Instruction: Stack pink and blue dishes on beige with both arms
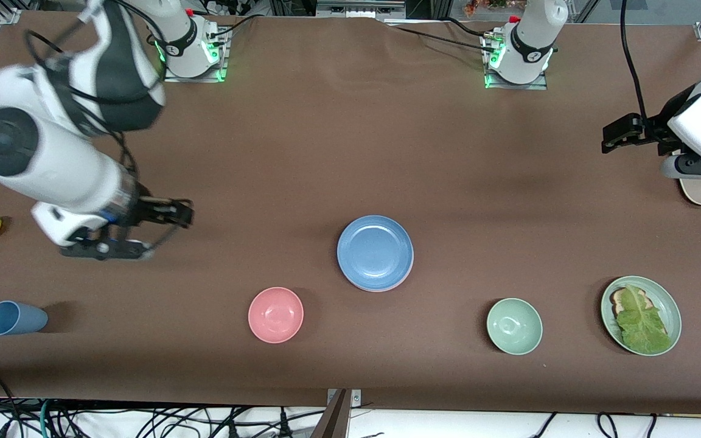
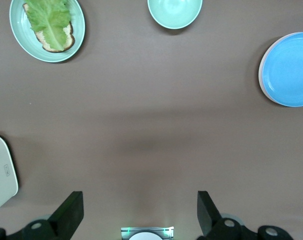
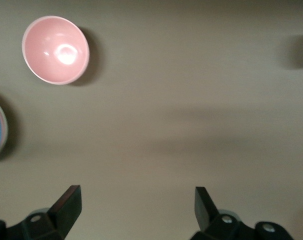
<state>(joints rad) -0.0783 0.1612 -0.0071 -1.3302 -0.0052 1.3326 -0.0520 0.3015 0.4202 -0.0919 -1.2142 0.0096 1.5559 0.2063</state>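
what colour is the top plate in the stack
Light blue top plate, clearest in the front view.

The light blue plate (image 1: pixel 375 251) lies flat mid-table, topmost on a stack. A pale pinkish rim (image 1: pixel 394 285) peeks out beneath its near edge. It sits farther from the front camera than the bowls.

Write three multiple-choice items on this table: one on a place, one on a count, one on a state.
1. What lies on the green plate?
A. a lettuce leaf on bread
B. a lemon
C. a cup

2. How many bowls are there?
A. one
B. two
C. four

3. The blue cup is:
A. lying on its side
B. upside down on a plate
C. held by a tool

Key: 1 A, the leaf covers the bread on it; 2 B, a pink bowl and a green bowl; 3 A, its mouth faces sideways.
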